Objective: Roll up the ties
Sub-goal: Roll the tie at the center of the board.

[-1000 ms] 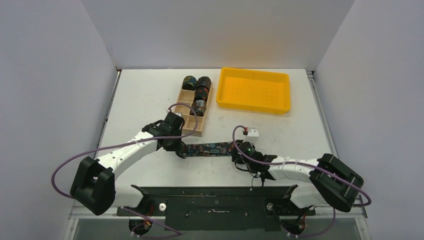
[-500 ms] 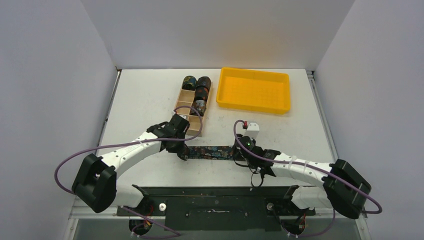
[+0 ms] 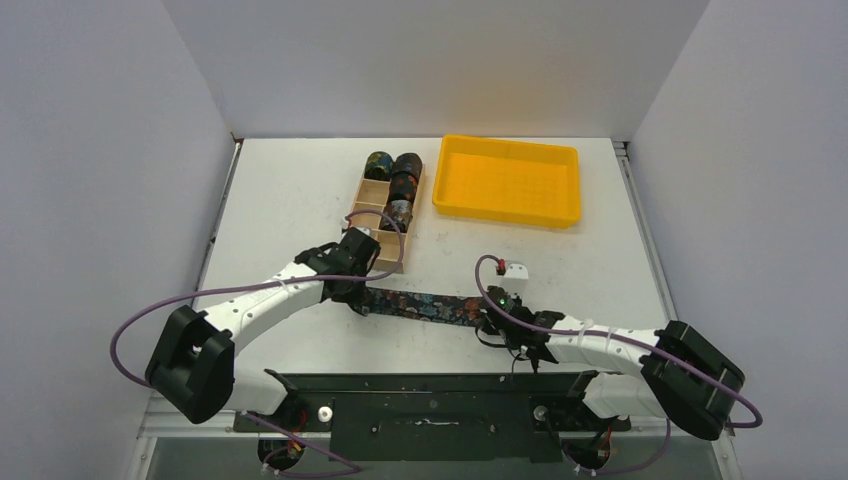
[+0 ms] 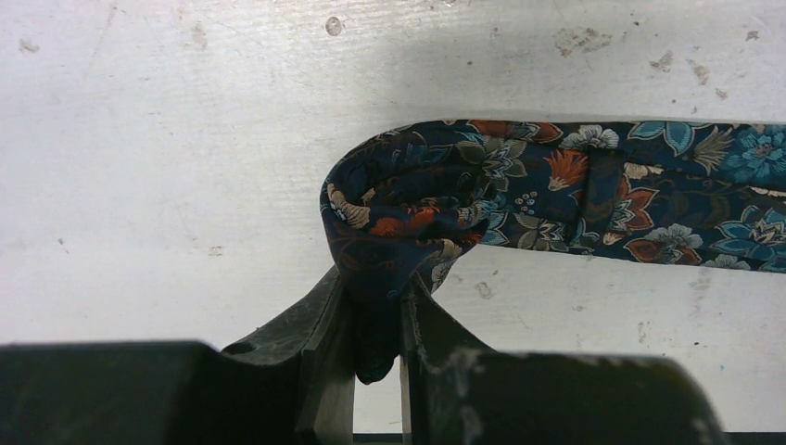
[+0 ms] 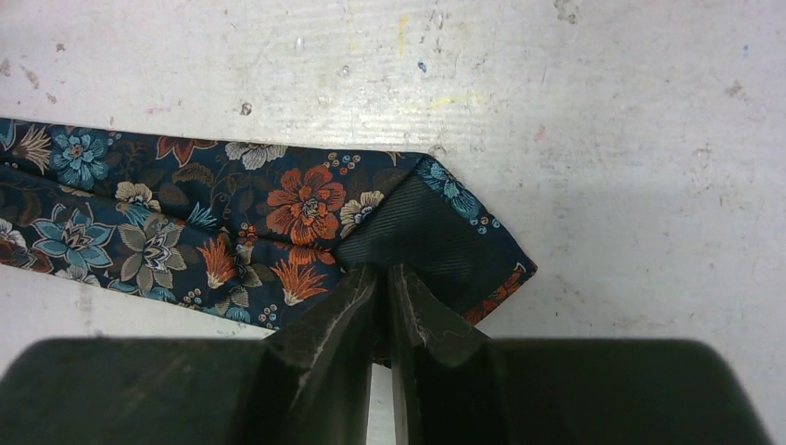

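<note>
Flowered tie (image 3: 425, 305) lying flat on the bench (image 3: 290, 190), stretched crosswise just in front of the wooden box (image 3: 372, 192). The left claw (image 4: 375, 306), close to the box's near end, is clamped on the tie's curled-over end; the right claw (image 5: 382, 278), farther from the box, pinches the folded pointed tip. Four rolled ties (image 3: 405, 175) stand in the box's compartments, and a yellow tray (image 3: 505, 143) sits beside the box

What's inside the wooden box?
Four rolled ties sit in the compartments of the wooden box. The left arm and its cable cover the near ones, so what's in there is hidden.
</note>
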